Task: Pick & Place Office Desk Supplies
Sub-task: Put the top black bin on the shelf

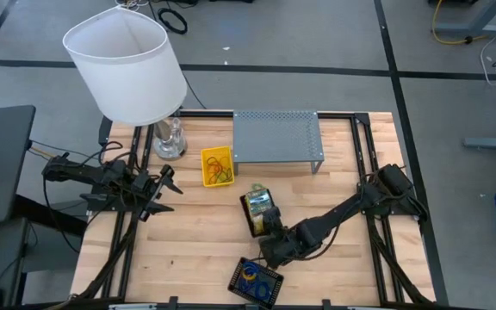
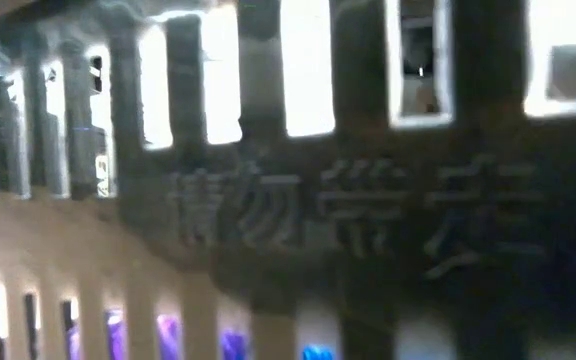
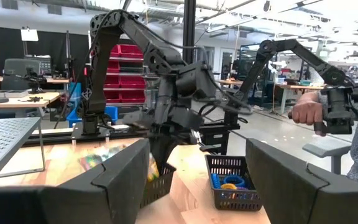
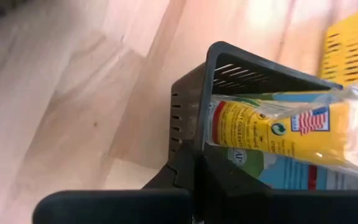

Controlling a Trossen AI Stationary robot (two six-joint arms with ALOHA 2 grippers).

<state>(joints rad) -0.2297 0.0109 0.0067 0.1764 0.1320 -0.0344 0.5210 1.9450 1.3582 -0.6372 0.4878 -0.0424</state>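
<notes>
A black mesh basket (image 1: 257, 213) lies at the table's middle with yellow-green crayon boxes (image 4: 291, 134) in clear wrap inside it. My right gripper (image 1: 271, 231) is shut on its near side. A yellow basket (image 1: 216, 166) with rubber bands rests on the table farther back. A second black basket (image 1: 255, 280) with blue and yellow rubber bands (image 3: 229, 182) rests near the front edge. At the table's left side my left gripper (image 1: 169, 185) waits open with nothing between its fingers. My right gripper pinches the black basket's side wall (image 4: 188, 134) near a corner, between its two fingers. It comes slanting down from the table's right-near side. The fingers hide the exact place of contact. The basket looks tilted; whether it is clear of the table I cannot tell.
A grey perforated shelf (image 1: 277, 136) stands at the back middle and a lamp with a big white shade (image 1: 126, 65) at the back left. Bare wood lies between the baskets and the left arm. A person's hand (image 3: 303, 112) shows beyond the table.
</notes>
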